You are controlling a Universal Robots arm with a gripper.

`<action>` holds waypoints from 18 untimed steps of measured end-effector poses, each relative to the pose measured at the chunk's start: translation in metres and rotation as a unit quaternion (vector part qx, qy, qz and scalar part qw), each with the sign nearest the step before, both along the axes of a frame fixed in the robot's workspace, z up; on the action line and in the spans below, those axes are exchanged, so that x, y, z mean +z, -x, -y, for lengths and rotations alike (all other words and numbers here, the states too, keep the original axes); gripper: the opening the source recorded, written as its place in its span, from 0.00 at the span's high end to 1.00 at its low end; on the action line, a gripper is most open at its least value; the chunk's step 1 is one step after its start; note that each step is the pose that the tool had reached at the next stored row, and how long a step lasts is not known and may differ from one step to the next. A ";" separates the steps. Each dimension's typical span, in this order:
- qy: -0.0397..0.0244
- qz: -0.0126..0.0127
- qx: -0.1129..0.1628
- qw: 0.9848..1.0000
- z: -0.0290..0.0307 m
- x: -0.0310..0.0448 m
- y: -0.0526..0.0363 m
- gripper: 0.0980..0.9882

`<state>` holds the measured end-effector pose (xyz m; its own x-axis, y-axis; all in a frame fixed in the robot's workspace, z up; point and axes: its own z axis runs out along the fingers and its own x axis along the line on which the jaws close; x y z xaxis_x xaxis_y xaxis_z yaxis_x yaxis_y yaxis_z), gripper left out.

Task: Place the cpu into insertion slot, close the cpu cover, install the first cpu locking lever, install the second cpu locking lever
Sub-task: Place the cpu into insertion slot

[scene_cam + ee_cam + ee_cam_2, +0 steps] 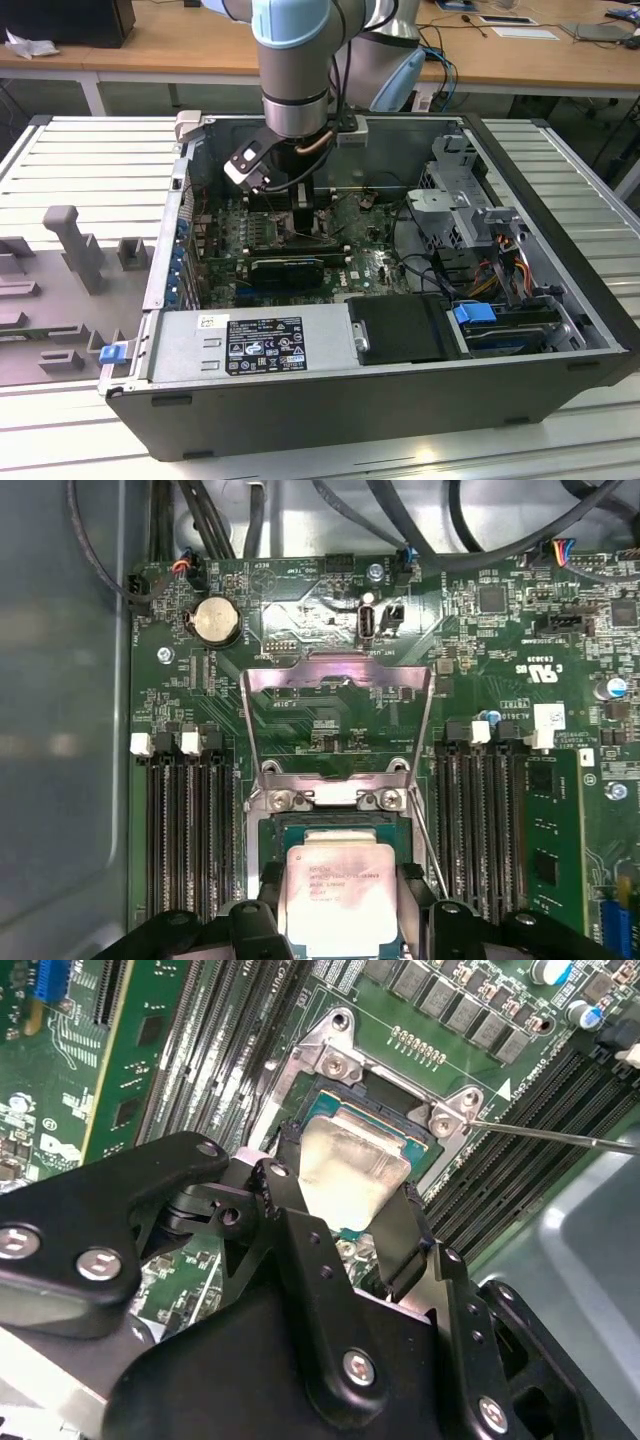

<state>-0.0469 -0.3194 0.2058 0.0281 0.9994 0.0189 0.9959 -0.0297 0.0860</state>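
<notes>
Computer case (330, 410) lies open side up on the desk (90, 160), giving the arm top access to the motherboard (300, 610). On it the cpu cover (340, 670) stands flipped up off the insertion slot (330, 824), with a locking lever (560, 1138) swung aside, so the socket is clear. Over the slot, the end effector (348, 1195) is clamped on the cpu (340, 890) by opposite edges and holds it flat. Seated or not, cannot tell.

Silver-grey arm (295, 90) here, pale blue caps (272, 20) on its joints, a black cable (296, 184) looping off the wrist. And the gripper (348, 1190): matte black linked plates, chunky, dotted with round silver screws (360, 1367) and small bare bolt holes.
</notes>
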 end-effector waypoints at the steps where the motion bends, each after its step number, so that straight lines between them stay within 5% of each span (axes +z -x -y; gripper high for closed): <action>1: 0.000 0.000 0.000 1.000 -0.0002 -0.0005 0.0000 0.52; 12: 0.001 0.000 0.000 1.000 -0.0013 -0.0039 -0.0002 0.52; 14: 0.001 0.000 0.000 1.000 -0.0012 -0.0044 -0.0004 0.44; 18: 0.001 0.000 0.000 1.000 -0.0013 0.0005 -0.0004 0.44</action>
